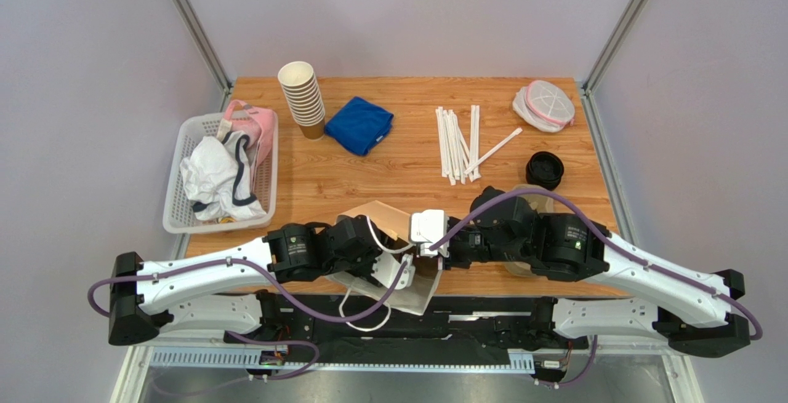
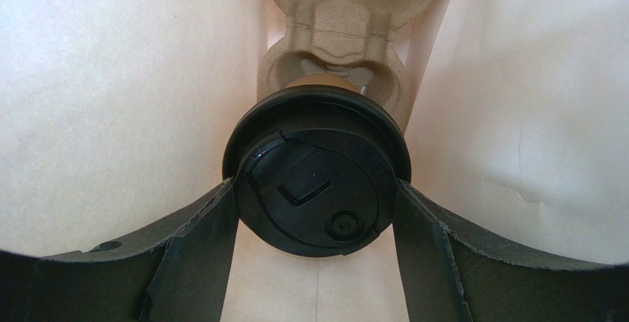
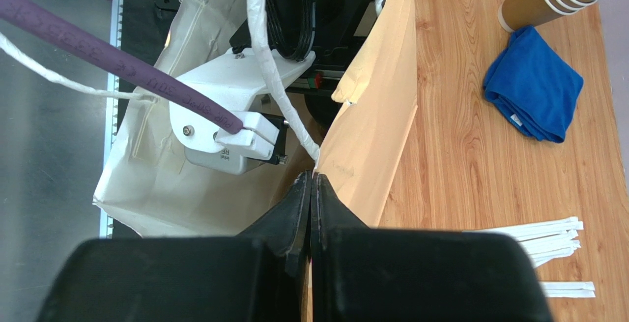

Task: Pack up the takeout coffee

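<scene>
In the left wrist view the takeout coffee (image 2: 317, 167), a brown cup under a round black lid, is inside a cream paper bag (image 2: 111, 115). My left gripper (image 2: 316, 189) holds it, one finger touching each side of the lid. The cup sits at a socket of a moulded pulp cup carrier (image 2: 347, 34) in the bag; whether it is seated in it is hidden. My right gripper (image 3: 313, 183) is shut on the rim of the bag (image 3: 373, 130), holding it open. In the top view the bag (image 1: 375, 214) lies at the near edge between both arms, and the coffee is hidden.
A stack of lidless paper cups (image 1: 303, 98), a blue cloth (image 1: 359, 124) and white straws (image 1: 460, 143) lie across the back of the table. A loose black lid (image 1: 545, 169) and a mesh pouch (image 1: 544, 105) lie at the right. A white basket (image 1: 176, 181) of cloths stands at the left.
</scene>
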{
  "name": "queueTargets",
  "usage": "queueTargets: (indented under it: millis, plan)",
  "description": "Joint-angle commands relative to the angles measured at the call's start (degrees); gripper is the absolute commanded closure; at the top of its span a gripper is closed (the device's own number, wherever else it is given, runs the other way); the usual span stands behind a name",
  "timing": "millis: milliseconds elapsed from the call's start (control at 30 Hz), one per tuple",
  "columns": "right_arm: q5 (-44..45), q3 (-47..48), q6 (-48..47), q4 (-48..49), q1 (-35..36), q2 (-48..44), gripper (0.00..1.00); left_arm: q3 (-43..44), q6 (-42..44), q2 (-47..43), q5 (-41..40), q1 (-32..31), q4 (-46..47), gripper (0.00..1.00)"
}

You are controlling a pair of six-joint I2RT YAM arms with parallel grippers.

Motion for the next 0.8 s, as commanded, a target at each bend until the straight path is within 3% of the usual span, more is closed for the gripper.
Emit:
queueTargets:
  millis: [0, 400, 767]
  plan:
    - [-4.3, 3.0, 0.6, 2.6, 0.5, -2.0, 1.0, 4.2, -1.6, 0.4, 2.5, 0.4, -5.9, 0.8]
    - [-5.0, 0.7, -2.3, 6.8, 0.5, -0.7, 1.0, 0.4, -2.9, -0.1, 3.5, -0.8, -3.7, 0.81]
    - [-15.6, 1.0, -4.2, 3.6, -2.3, -1.4, 1.0, 4.1, -5.0, 6.2, 1.7, -0.9, -4.4, 0.81]
